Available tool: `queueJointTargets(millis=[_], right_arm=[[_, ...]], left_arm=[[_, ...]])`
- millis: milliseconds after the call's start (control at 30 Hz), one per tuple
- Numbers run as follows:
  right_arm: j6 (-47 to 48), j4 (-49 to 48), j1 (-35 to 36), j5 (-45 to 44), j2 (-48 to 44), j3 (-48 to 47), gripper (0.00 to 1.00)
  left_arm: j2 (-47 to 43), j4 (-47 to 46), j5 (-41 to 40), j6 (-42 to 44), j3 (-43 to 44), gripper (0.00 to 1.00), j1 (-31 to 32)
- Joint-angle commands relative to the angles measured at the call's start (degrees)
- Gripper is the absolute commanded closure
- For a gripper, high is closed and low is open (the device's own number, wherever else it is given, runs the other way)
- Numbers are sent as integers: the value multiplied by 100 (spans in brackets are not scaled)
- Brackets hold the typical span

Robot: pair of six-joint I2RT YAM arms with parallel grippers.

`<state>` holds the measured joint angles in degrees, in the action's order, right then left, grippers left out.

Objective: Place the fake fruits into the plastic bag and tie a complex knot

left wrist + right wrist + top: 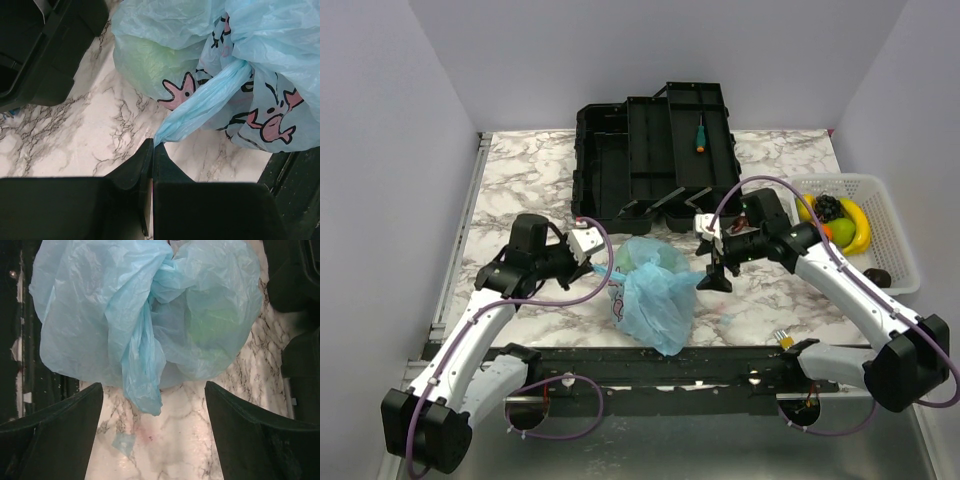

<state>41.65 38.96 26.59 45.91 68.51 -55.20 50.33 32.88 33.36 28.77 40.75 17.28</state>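
The marble table (pixel 520 170) carries the open black toolbox (pixel 650 150) at the back. The white basket (pixel 895 240) is on my right, with a banana, grapes and other fruits (pixel 840 225) lying in it. The plastic bag (pixel 655 295) sits in the middle near my bases, between my two hands. A round green fruit (pixel 150 65) shows through its skin.

My left gripper (pixel 151 147) is pinched tight on the tip of one twisted tail (pixel 205 107), which runs taut up to the bag. My right gripper (pixel 154 385) stands wide, just short of the bag, with the other tail (pixel 142 370) hanging loose in front of the gap. I see no finished knot.

To do this well, I judge I should hold the left tail taut without dragging the bag. The right should close on its tail low down, where the plastic is bunched, not on the bag's wall. Then I cross the two. Thin film slips and tears, so I would pull gently.
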Motion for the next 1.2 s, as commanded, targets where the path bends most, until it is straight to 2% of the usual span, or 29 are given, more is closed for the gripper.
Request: queueJointTargets(millis=[0,100,267,433,567,733,767,833,900,967,1000,1067,1167], right_arm=[[1479,109,52,-64,180,-134,16],[1854,-9,183,-148,229,-84,23],[2299,-670,565,-517,270,164,41],[2574,-835,714,-624,474,208,58],[2765,-1012,793,-757,427,448,60],[2894,-793,802,-804,402,610,41],[2857,-843,806,-803,400,669,38],[2704,-1040,832,-835,430,743,40],[2472,-1218,848,-898,502,728,56],[2067,-1234,844,-1034,502,582,91],[1830,-1119,848,-1107,452,478,99],[1514,-818,848,-1303,207,359,99],[1070,-428,848,-1615,-454,409,99]], left_arm=[[81,-116,264,-124,203,100,39],[114,-137,283,-164,240,100,48],[181,-200,299,-229,279,100,83],[287,-159,263,-285,372,100,83],[294,-204,260,-302,381,100,82],[312,-249,257,-320,356,100,83],[316,-271,263,-333,342,100,83],[342,-309,262,-370,337,100,85],[379,-327,235,-430,353,100,83],[413,-270,144,-491,412,100,83],[439,-240,28,-676,461,100,83],[491,-75,-166,-1028,633,100,-41],[318,44,36,-1192,662,100,-339]])
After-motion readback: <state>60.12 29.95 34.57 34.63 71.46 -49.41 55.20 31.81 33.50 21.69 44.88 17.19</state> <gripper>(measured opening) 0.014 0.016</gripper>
